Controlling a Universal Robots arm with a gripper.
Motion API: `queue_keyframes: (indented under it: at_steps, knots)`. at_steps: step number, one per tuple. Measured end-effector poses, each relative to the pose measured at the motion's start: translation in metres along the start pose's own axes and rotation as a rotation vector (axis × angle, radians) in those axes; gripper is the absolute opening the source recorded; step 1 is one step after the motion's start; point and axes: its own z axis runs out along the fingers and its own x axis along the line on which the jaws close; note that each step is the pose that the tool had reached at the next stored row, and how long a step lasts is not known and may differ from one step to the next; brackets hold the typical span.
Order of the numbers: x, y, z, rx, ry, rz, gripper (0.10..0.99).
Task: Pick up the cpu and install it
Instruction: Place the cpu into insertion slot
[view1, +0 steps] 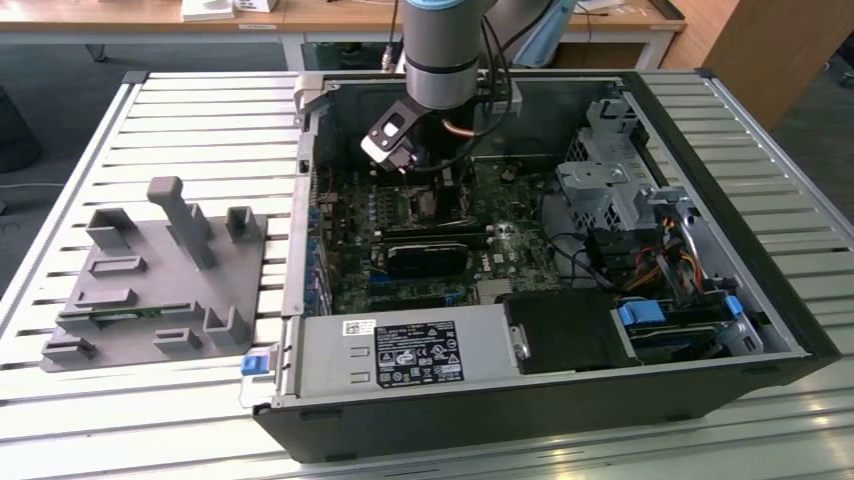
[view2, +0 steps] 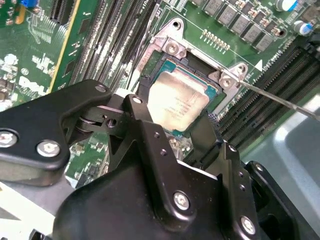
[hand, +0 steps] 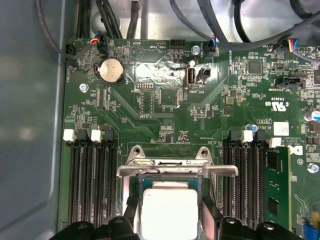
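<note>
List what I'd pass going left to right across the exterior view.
Grey plastic fixture block with upright posts → silver-grey cylindrical robot arm → silver perforated metal drive cage → light brown wooden panel.

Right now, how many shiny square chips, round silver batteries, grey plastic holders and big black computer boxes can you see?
shiny silver-topped square cpu: 1
round silver coin battery: 1
grey plastic fixture tray with upright blocks: 1
open black computer case: 1
Total: 4
</note>
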Motion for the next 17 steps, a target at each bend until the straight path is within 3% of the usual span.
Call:
queue_keyframes:
  at_steps: [5, 6, 7, 9, 10, 13, 14, 16, 17]
  knots:
    - [-0.0001, 0.0010, -0.0152, 0.000, 0.0001, 0.000, 0.588]
    - [-0.0001, 0.0012, -0.0174, 0.001, 0.0000, 0.000, 0.525]
    - [-0.0001, 0.0013, -0.0192, 0.001, 0.0001, 0.000, 0.525]
    - [-0.0001, 0.0015, -0.0223, 0.003, 0.0000, 0.000, 0.408]
    - [-0.0001, 0.0016, -0.0236, 0.003, 0.0001, 0.000, 0.408]
    - [-0.0002, 0.0018, -0.0267, 0.004, 0.0001, 0.000, 0.231]
    - [-0.0002, 0.0019, -0.0275, 0.005, 0.0001, 0.000, 0.231]
    - [-0.0002, 0.0020, -0.0289, 0.005, 0.0001, 0.000, 0.114]
    - [-0.0002, 0.0020, -0.0297, 0.006, 0.0002, 0.000, 0.114]
